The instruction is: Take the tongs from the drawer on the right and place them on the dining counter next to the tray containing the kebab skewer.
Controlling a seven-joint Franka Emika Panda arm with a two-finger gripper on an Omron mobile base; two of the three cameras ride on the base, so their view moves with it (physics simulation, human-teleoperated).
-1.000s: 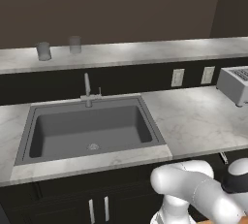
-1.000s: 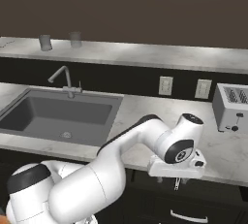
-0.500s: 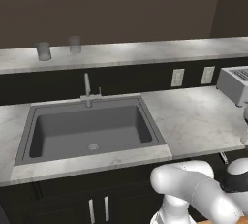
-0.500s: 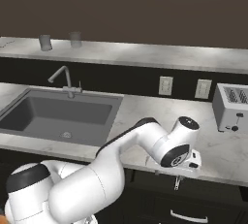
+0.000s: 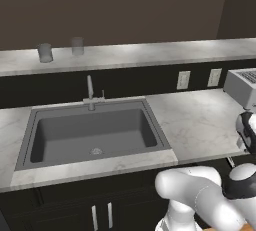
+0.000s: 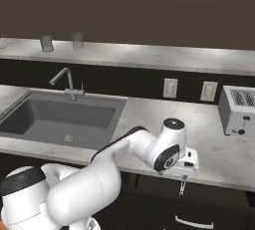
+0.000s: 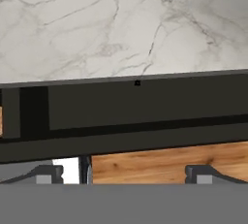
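Hanging just in front of the worktop's (image 6: 149, 112) front edge, the gripper (image 6: 183, 188) points down at the open black drawer. In the hand view its two dark fingertips (image 7: 48, 174) stand spread wide with nothing between them. Past them lie a strip of orange-brown wood floor (image 7: 145, 162), the black drawer, and then the marble worktop seen from above.

The drawer (image 6: 209, 214) sits just below the gripper in the right base view. It has a flat black front with a short silver bar handle (image 6: 189, 222), and it is pulled open.

On the worktop, a grey sink (image 6: 60, 119) with its tap (image 6: 64, 79) lies to the left of the arm. A silver toaster (image 6: 240, 110) stands to the right, by the wall. Two sockets (image 6: 170, 88) sit on the dark backsplash behind.

Above and beyond runs the dining counter (image 6: 149, 55), a long pale top. Two grey cups (image 6: 46, 43) stand near its left end.
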